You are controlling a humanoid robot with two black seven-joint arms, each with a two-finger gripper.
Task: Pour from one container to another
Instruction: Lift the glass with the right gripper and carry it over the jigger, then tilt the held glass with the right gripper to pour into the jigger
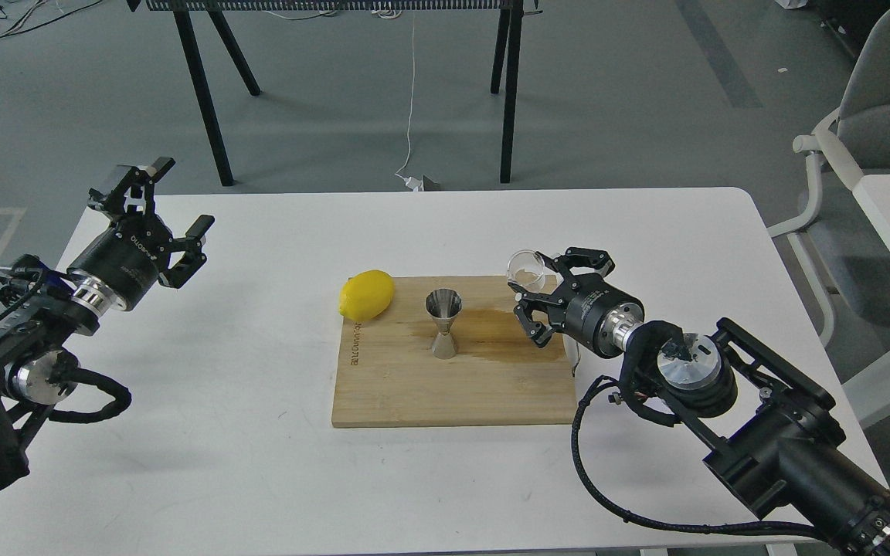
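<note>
My right hand point(531, 300) is clamped on the glass cup point(526, 267), its fingers closed around the clear wall. The cup is roughly upright, mouth facing up, and held above the right end of the cutting board point(453, 386). The jigger stands upright near the middle of the board, apart from the cup and to its left. A darker wet-looking patch spreads on the board from the jigger's foot toward my right hand. The lemon point(367, 294) lies at the board's far left corner, left of the jigger and clear of it. My left hand point(176, 202) hangs well left of the board over the white surface point(221, 432), fingers spread apart and holding nothing.
</note>
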